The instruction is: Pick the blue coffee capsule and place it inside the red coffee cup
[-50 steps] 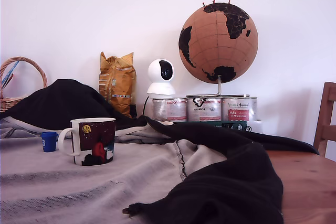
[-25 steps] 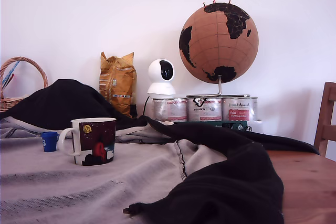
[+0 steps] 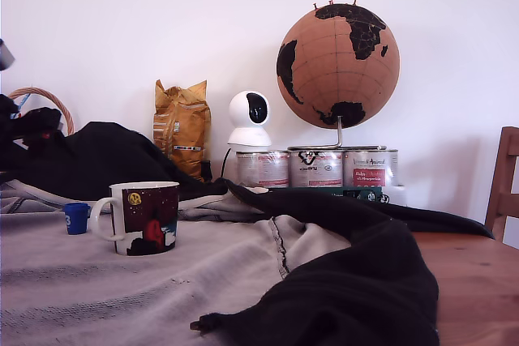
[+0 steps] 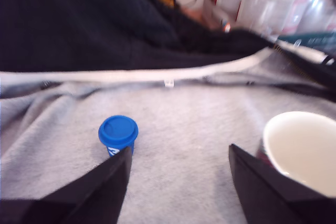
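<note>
Half the red coffee cup (image 4: 303,150) is cut off beside the gripper's (image 4: 178,169) spread fingers (image 4: 105,182)

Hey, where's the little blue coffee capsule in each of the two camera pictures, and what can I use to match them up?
Exterior view: the blue coffee capsule stands on the grey cloth near that view's left edge, just beyond the mug's handle.
Wrist view: the capsule sits on the cloth just ahead of one pincer finger.
Shared landmark: the red coffee cup, whose white rim shows in the wrist view.
</note>
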{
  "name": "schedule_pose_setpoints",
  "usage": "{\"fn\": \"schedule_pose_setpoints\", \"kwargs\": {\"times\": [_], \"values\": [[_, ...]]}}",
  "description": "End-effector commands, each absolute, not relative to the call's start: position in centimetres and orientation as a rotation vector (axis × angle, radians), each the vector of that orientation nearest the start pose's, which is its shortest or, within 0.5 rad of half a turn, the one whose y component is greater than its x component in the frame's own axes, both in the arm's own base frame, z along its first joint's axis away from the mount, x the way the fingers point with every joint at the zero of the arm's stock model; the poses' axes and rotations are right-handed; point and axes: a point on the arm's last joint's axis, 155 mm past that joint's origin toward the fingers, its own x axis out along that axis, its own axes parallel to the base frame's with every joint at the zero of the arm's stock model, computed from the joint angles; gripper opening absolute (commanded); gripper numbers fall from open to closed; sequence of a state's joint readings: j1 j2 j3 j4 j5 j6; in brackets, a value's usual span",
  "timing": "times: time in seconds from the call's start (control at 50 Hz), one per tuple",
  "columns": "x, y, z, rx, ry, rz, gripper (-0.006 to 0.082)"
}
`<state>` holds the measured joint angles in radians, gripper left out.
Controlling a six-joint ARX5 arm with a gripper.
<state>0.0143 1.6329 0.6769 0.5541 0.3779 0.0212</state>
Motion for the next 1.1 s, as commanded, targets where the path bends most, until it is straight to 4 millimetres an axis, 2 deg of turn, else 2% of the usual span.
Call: {"fn": "schedule_pose_setpoints", "kwargs": {"times": [0.0,0.24,0.46,0.62,0.86,1.08], "values": [[46.4,-6.1,12.8,-0.022,0.342,-0.372,0.0543],[50.0,-5.4,12.8,0.022,0.365,-0.365,0.0543],[52.0,-5.2,10.9,0.014,0.445,-0.371,0.0582],[52.3,-5.2,9.3,0.011,0.512,-0.375,0.0634],[51.9,-5.1,6.1,0.003,0.594,-0.380,0.0634],[51.9,-4.9,4.5,0.021,0.618,-0.377,0.0632]]}}
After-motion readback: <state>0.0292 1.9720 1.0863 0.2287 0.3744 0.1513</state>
